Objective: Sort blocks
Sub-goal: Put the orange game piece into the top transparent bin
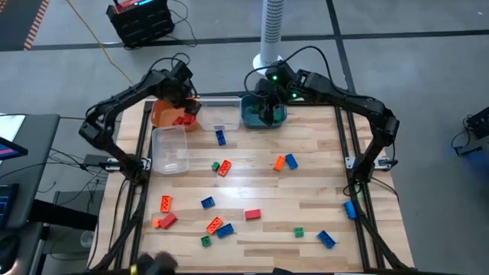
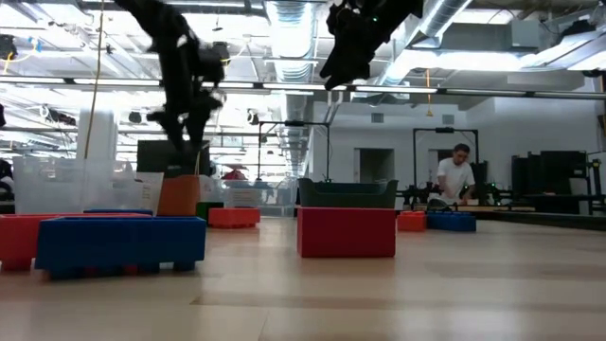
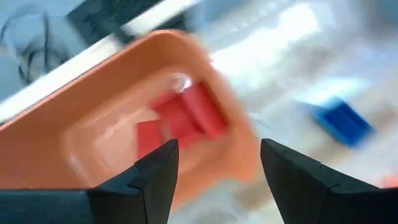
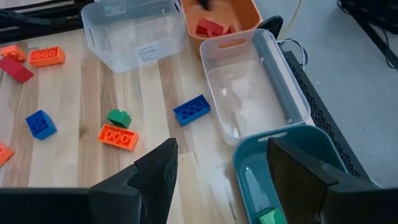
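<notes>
The wooden counter carries everything, with both dark arms reaching to its far edge. Along that edge sit the bins: an orange bin at the left, a clear bin in the middle, a teal bin to its right, and a second clear bin nearer in, beside the orange one. The left gripper hangs over the orange bin, its fingers spread apart and holding nothing; red blocks lie inside the bin below them. The right gripper hovers over the teal bin, fingers released and empty, with a green block in the bin's bottom. The remaining blocks lie scattered across the counter's middle and near side in red, orange, blue and green, one blue block just beside the middle clear bin. In the low view a person stands far off in the room.
</notes>
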